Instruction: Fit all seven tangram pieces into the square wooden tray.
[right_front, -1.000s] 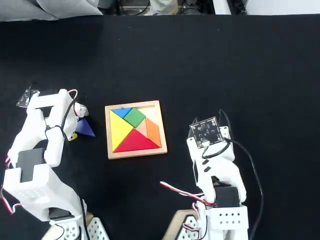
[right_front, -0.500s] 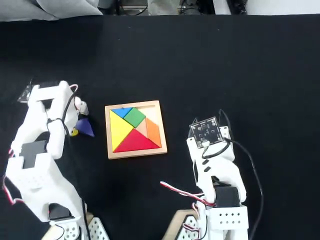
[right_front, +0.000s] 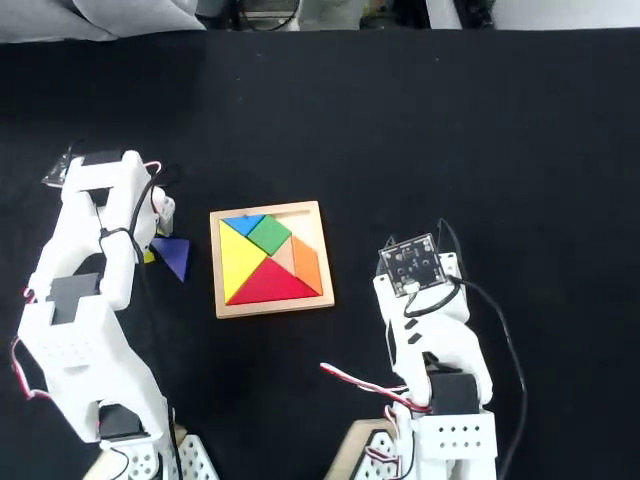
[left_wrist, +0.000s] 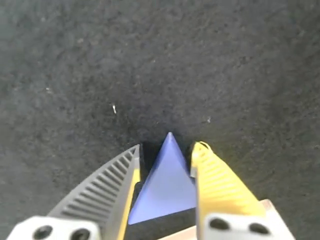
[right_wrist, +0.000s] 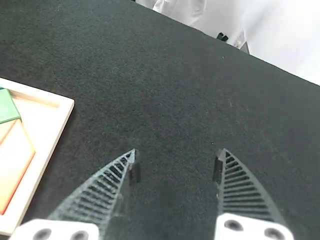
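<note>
Clamping the blue triangle (left_wrist: 165, 185), plainest in its wrist view, is the left tool (left_wrist: 168, 146); right tool (right_wrist: 177, 154) gapes.

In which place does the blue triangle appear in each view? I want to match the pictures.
High view: the triangle lies left of the tray, at the left pincer.
Left wrist view: the triangle sits between the left pincer's fingers.
Right wrist view: it faces the tray's corner on the side away from the triangle.
Shared landmark: the tray, in the high and right wrist views.
</note>
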